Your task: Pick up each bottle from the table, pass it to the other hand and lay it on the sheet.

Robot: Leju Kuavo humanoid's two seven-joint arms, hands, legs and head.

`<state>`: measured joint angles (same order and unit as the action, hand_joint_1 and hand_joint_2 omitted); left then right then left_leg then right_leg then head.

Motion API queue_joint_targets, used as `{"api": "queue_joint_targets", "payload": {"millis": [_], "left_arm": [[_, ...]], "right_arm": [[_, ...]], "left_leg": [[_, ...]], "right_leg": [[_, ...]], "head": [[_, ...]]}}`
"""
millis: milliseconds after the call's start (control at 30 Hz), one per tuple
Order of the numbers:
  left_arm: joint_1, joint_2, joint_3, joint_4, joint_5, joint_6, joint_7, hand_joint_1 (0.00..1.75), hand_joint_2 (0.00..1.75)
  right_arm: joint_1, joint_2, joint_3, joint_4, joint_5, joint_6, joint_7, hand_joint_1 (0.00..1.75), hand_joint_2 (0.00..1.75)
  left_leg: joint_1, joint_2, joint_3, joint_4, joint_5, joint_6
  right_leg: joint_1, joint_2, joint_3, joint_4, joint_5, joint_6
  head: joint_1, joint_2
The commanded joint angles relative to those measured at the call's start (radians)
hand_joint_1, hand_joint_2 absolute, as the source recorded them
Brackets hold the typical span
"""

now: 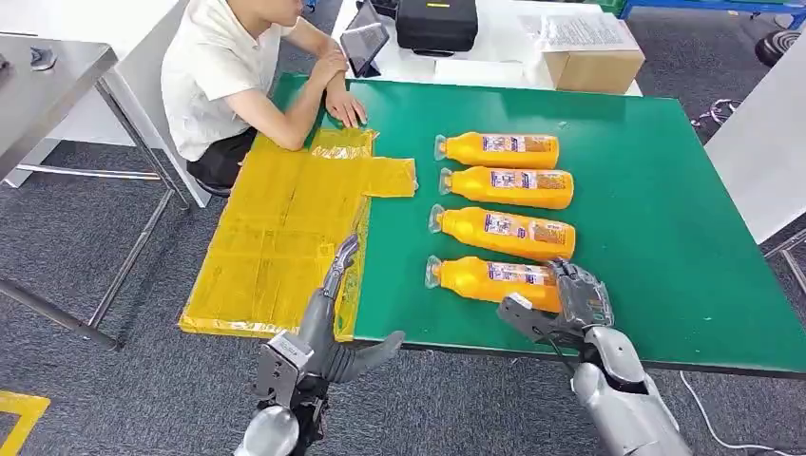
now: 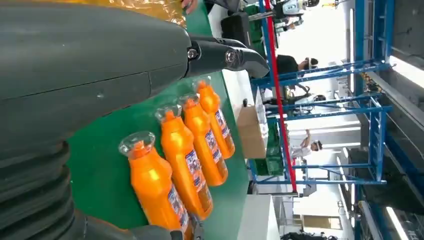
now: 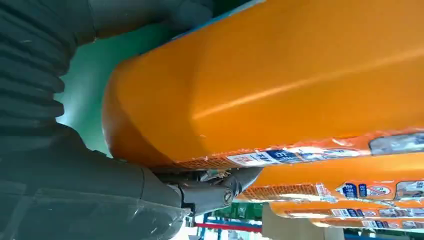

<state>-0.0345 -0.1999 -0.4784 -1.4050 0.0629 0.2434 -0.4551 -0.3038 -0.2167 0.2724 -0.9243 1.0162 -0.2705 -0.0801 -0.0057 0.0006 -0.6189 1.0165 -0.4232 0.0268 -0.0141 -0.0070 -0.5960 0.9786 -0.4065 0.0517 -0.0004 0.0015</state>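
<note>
The right robot hand [image 1: 561,306] wraps the base of the nearest bottle [image 1: 489,279] on the green bench [image 1: 665,237], while the left robot hand [image 1: 328,323] hovers spread and empty over the yellow sheet [image 1: 276,237].

Left hand [image 1: 328,328] hangs flat with fingers extended; right hand [image 1: 561,304] curls, fingers apart.

Three cameras: one high overview, two close wrist views, the left turned on its side, the right upside down.

The head view looks forward and down from high up, over the green table [image 1: 656,190], the yellow sheet [image 1: 276,237] and the four orange bottles [image 1: 501,149]. The left wrist view sits close behind the left hand [image 2: 90,75] and looks along the table at the same bottle row. The right wrist view sits very close behind the right hand [image 3: 75,185], right against the nearest bottle [image 3: 280,85].
</note>
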Motion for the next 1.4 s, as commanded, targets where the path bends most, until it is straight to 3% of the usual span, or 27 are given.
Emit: {"api": "queue_joint_targets", "payload": {"millis": [33,267,300,367,467,500,600,733,833,1200,1400], "left_arm": [[-0.049,0.018,0.004,0.057,0.017,-0.010,-0.001,0.00,1.75],[-0.058,0.022,-0.004,0.063,0.027,-0.021,-0.006,0.00,1.75],[-0.053,0.018,0.005,0.058,0.042,-0.017,-0.016,0.00,1.75],[-0.048,0.008,0.025,0.060,0.072,0.001,-0.024,0.00,1.75],[-0.051,0.011,0.025,0.064,0.077,0.002,-0.026,0.00,1.75],[-0.040,-0.030,0.086,0.075,0.185,0.009,0.008,0.00,1.75],[-0.075,-0.052,0.157,0.179,0.379,0.016,0.064,0.00,1.75],[-0.098,-0.014,0.157,0.315,0.562,-0.111,0.136,0.00,1.75],[-0.098,-0.008,0.147,0.337,0.573,-0.131,0.135,0.00,1.75],[-0.096,-0.008,0.136,0.320,0.578,-0.127,0.132,0.00,1.75],[-0.112,0.011,0.076,0.366,0.597,-0.199,0.186,0.00,1.75]], "right_arm": [[0.003,-0.020,0.032,0.202,-0.096,0.124,-0.025,1.75,1.75],[0.080,0.011,-0.003,0.206,-0.203,0.115,-0.120,1.75,1.75],[0.107,0.039,-0.037,0.150,-0.296,0.119,-0.226,1.75,1.75],[0.143,0.076,-0.074,0.056,-0.404,0.153,-0.294,1.75,1.75],[0.154,0.082,-0.062,0.013,-0.406,0.161,-0.261,1.75,1.75],[0.166,0.098,-0.075,-0.040,-0.455,0.150,-0.318,1.75,1.75],[0.178,0.152,-0.071,-0.167,-0.552,0.147,-0.345,1.75,1.75],[0.170,0.205,-0.050,-0.253,-0.664,0.106,-0.372,1.75,1.75],[0.169,0.211,-0.036,-0.261,-0.680,0.103,-0.369,1.75,1.75],[0.170,0.199,-0.028,-0.249,-0.695,0.093,-0.373,1.75,1.75],[0.154,0.236,0.010,-0.235,-0.730,0.118,-0.395,1.75,1.75]], "left_leg": [[0.002,-0.003,0.005,-0.002,0.000,-0.002],[0.003,-0.006,0.014,-0.003,-0.001,-0.002],[0.003,-0.005,0.016,-0.002,-0.003,-0.001],[0.003,-0.005,0.023,-0.003,-0.007,-0.001],[0.003,-0.001,0.026,-0.003,-0.010,-0.002],[0.002,0.001,0.026,-0.002,-0.011,-0.001],[0.003,0.007,0.027,-0.002,-0.011,-0.002],[0.002,0.006,0.024,-0.003,-0.009,-0.003],[0.002,0.011,0.019,-0.001,-0.011,-0.002],[0.000,0.006,0.007,-0.001,-0.008,-0.002],[0.001,0.007,0.009,-0.001,-0.009,-0.003]], "right_leg": [[0.002,-0.003,0.006,-0.003,-0.001,-0.002],[0.003,-0.005,0.014,-0.006,-0.002,-0.003],[0.003,-0.005,0.011,-0.005,-0.003,-0.002],[0.003,-0.005,0.013,-0.006,-0.008,-0.002],[0.003,-0.001,0.016,-0.005,-0.008,-0.002],[0.002,0.001,0.025,-0.004,-0.007,-0.001],[0.003,0.005,0.024,-0.004,-0.006,-0.004],[0.002,0.006,0.021,-0.003,-0.006,-0.004],[0.002,0.010,0.015,0.000,-0.005,-0.004],[0.000,0.006,0.006,0.000,-0.006,-0.003],[0.001,0.007,0.007,0.000,-0.007,-0.004]], "head": [[0.000,0.000],[0.000,0.000],[0.000,0.000],[0.000,0.000],[0.000,0.000],[0.000,0.000],[-0.001,0.000],[0.000,0.000],[-0.001,0.000],[0.000,0.000],[0.000,0.000]]}}
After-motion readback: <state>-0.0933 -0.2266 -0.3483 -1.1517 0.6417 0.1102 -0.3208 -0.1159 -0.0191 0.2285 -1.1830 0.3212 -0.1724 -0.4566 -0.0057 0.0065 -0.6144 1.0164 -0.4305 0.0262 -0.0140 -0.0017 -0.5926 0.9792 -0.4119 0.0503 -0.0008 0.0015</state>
